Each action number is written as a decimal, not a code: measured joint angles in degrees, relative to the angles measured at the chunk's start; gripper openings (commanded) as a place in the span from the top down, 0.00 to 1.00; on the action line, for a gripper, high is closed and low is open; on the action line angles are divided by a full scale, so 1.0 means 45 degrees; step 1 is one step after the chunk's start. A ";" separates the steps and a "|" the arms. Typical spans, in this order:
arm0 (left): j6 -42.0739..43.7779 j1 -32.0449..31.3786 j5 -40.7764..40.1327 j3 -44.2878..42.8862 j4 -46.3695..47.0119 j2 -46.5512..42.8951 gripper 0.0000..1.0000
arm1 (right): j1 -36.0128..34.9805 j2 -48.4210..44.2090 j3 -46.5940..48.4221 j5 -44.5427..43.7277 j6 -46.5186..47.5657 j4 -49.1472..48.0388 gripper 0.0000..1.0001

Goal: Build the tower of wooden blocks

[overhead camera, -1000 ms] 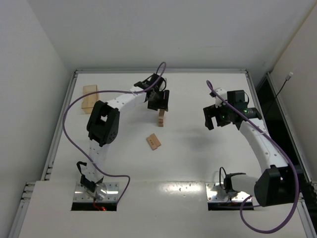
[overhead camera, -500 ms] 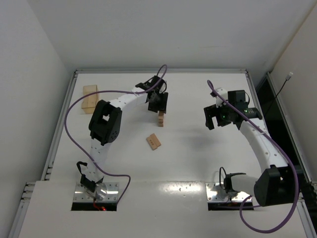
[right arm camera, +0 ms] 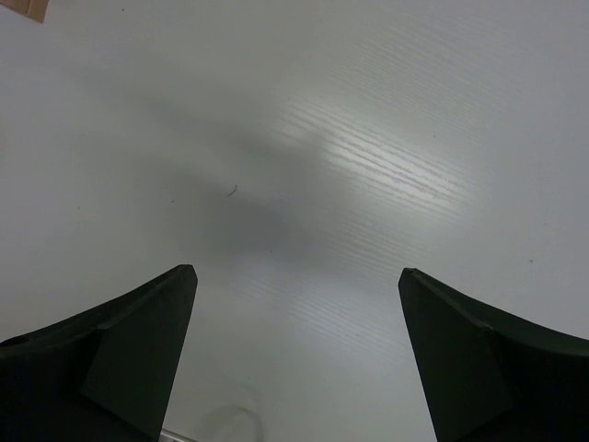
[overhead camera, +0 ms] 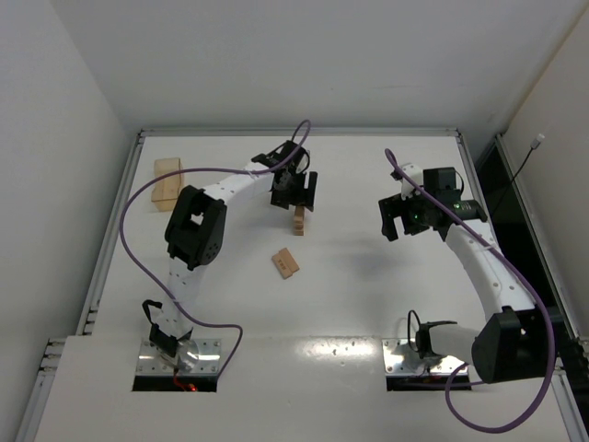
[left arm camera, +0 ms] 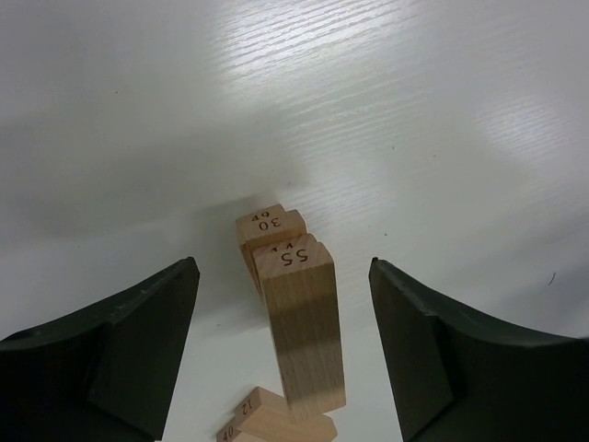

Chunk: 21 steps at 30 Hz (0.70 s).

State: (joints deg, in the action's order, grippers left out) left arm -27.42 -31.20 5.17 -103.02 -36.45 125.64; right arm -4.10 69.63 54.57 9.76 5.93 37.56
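The wood block tower (left arm camera: 299, 341), slim light-tan numbered bars, stands untouched between the wide-spread jaws of your left gripper (left arm camera: 281, 267).

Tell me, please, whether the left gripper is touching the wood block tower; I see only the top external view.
Observer: No; the left wrist view shows the left gripper with its fingers clear of the wood block tower on both sides.
Operator: Are the blocks marked?
Observer: Yes; the block between the fingers reads 55, the one behind it 30.
Operator: And the right gripper?
Observer: The right gripper is open, nothing between its jaws, above the table.
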 measured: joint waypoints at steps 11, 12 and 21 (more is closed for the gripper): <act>-0.0199 -0.0185 0.0039 0.1098 0.0228 -0.1802 0.28 | -0.0029 -0.0058 -0.0029 0.0107 0.0058 -0.0005 0.13; -0.0262 -0.0214 0.0015 0.1287 0.0243 -0.2268 0.28 | -0.0053 -0.0136 -0.0068 0.0160 0.0102 -0.0005 0.14; -0.0219 0.0403 -0.1472 0.3492 0.1122 -0.7878 0.00 | -0.2098 -0.0476 -0.0335 0.1685 0.0000 -0.0068 0.23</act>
State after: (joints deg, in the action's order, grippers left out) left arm -28.40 -29.39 -1.45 -87.31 -31.40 90.19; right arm -13.54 67.48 53.06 17.34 5.93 37.26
